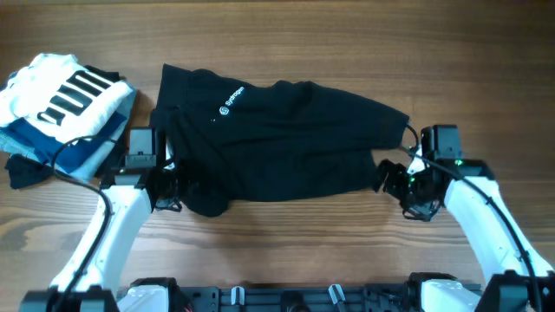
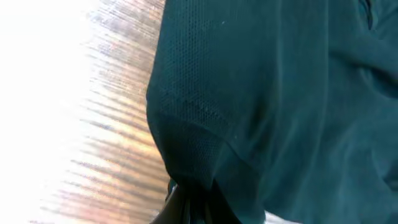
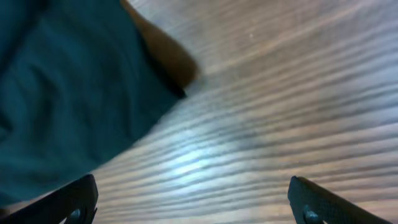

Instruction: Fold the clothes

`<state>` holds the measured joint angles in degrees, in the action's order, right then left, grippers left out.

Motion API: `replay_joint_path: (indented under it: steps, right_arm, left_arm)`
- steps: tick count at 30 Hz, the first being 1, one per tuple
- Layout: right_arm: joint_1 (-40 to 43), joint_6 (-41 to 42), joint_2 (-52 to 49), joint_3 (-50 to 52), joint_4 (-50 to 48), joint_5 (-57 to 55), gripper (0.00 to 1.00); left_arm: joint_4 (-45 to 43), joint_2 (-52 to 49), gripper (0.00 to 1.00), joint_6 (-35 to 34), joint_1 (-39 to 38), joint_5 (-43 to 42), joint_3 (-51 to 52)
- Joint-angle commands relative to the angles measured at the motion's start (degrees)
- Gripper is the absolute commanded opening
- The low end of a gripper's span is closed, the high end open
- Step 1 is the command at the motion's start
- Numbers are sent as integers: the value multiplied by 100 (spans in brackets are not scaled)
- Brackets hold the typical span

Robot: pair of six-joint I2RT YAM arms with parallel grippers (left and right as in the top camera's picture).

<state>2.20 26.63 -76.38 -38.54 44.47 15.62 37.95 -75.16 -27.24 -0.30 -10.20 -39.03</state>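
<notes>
The black shirt (image 1: 277, 139) lies spread across the middle of the wooden table, its small white logo (image 1: 231, 100) facing up near the upper left. My left gripper (image 1: 178, 192) is at the shirt's lower left corner and is shut on a bunched fold of its fabric (image 2: 205, 180). My right gripper (image 1: 401, 184) is just off the shirt's lower right edge, open and empty above bare wood (image 3: 193, 202); the shirt's edge (image 3: 68, 106) shows at the left of its wrist view.
A stack of folded garments sits at the far left: a white one with black stripes (image 1: 65, 91) on top of blue ones (image 1: 82, 143). A black cloth piece (image 1: 26, 169) lies beside the stack.
</notes>
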Motion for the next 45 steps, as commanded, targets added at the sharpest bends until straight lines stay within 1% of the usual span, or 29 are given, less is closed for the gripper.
replay_joint_path:
  steps: [1,4,6,8,9,10,11,12,13,14,17,19,21,23,24,27,29,32,34,36,38,41,43,45]
  right_arm:
    - [-4,203,-37,505,-831,809,94]
    - [-9,201,-184,621,-1305,977,89]
    - [-9,199,-494,621,-1499,1036,87]
    - [-35,197,-1032,621,-1934,1193,85]
    - [-76,208,-1318,621,-2247,1217,79]
    - [-107,210,-1493,621,-2485,1300,76]
    - [-140,251,-1665,621,-2660,1377,70]
    - [-170,387,-1926,621,-2841,1408,45]
    - [-170,393,-1987,621,-2861,1386,8]
    - [-168,396,-1956,619,-2859,1340,4]
    - [-125,332,-1528,474,-2621,1309,4]
    - [17,125,-911,-22,-1818,1073,4]
    - [236,-203,-273,-1005,-662,643,4]
    - [380,-439,146,-2065,203,271,4]
    - [413,-522,275,-2566,570,74,4]
    - [507,-614,352,-3694,1268,-310,4]
    - [623,-765,354,-4577,1749,-319,4]
    - [739,-870,363,-5512,2203,-435,4]
    - [769,-1045,391,-6266,2490,-745,4]
    - [769,-1174,391,-6695,2588,-1010,4]
    - [769,-1246,385,-6802,2465,-1010,4]
    - [769,-1408,-13,-6800,2308,-1001,4]
    - [767,-1670,-614,-6800,2194,-898,4]
    - [767,-1764,-1220,-6800,2033,-898,4]
  left_arm:
    - [343,208,4,26,24,85,-74]
    - [590,208,4,26,24,85,-74]
    - [673,208,4,26,24,85,-74]
    - [673,208,4,26,24,85,-74]
    - [671,208,4,26,24,85,-74]
    - [669,208,4,26,24,85,-74]
    - [669,208,4,26,24,85,-74]
    - [669,208,4,26,24,85,-74]
    - [667,208,4,26,24,85,-74]
    - [664,208,4,26,24,85,-74]
    - [605,210,4,28,26,85,-101]
    - [750,210,4,164,26,63,-476]
    - [1176,210,4,461,26,68,-1226]
    - [1580,210,4,737,50,68,-2166]
    - [1742,210,4,737,105,66,-2588]
    - [2159,210,4,739,348,61,-3770]
    - [2343,210,4,761,616,-240,-4780]
    - [2363,269,4,756,896,-782,-5740]
    - [2356,411,4,756,1023,-800,-6188]
    - [2249,588,4,754,1128,-802,-6380]
    - [2050,702,4,752,1134,-804,-6380]
    - [1895,437,4,752,1130,-881,-6380]
    - [1727,-28,4,754,1067,-1115,-6378]
    - [1491,-625,4,756,876,-1126,-6378]
